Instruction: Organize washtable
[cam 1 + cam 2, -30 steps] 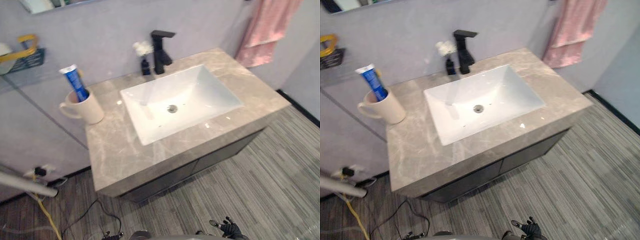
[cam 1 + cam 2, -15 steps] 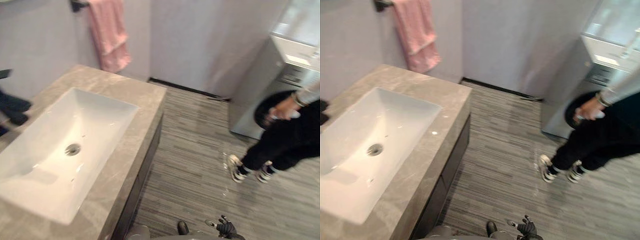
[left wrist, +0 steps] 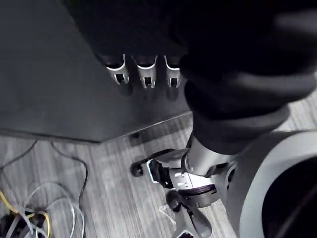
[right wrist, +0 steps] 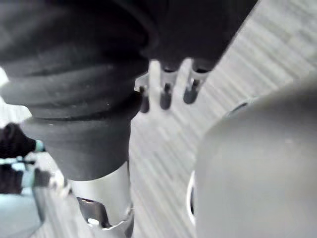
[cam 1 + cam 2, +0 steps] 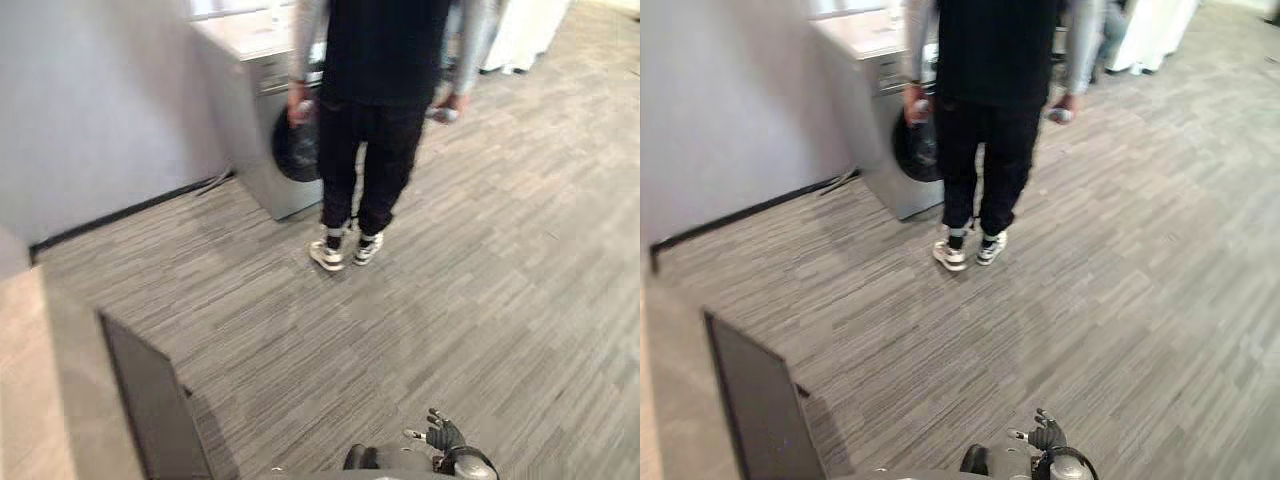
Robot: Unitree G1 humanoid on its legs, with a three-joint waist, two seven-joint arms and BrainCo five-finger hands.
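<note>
Two robot hands are on record, both empty. The right robot hand [image 5: 443, 436] shows at the bottom edge of the head views, low over the grey plank floor [image 5: 520, 280]. Its fingers are spread and loose and grip nothing. The right wrist view agrees: its fingers [image 4: 166, 93] hang relaxed above the planks.

The left robot hand [image 3: 144, 74] hangs beside the dark cabinet side [image 3: 49, 79] of the washstand [image 5: 35, 390]. Its fingers are slack and nothing is held. Whether the fingertips touch the panel cannot be told.

The washstand is the task's item. One corner of its pale stone top sits at the lower left of the head views, with the dark cabinet side running down from it to the floor. Both robot hands are off the top surface.

A person [image 5: 375, 100] stands on the floor, well apart from the washstand, wearing dark clothing with grey sleeves and light shoes [image 5: 340, 252]. Each of the person's hands holds a small object that cannot be identified.

Just behind the person a grey washing machine [image 5: 255, 150] stands against the grey wall [image 5: 100, 110]. A dark skirting strip runs along the base of the wall.
</note>
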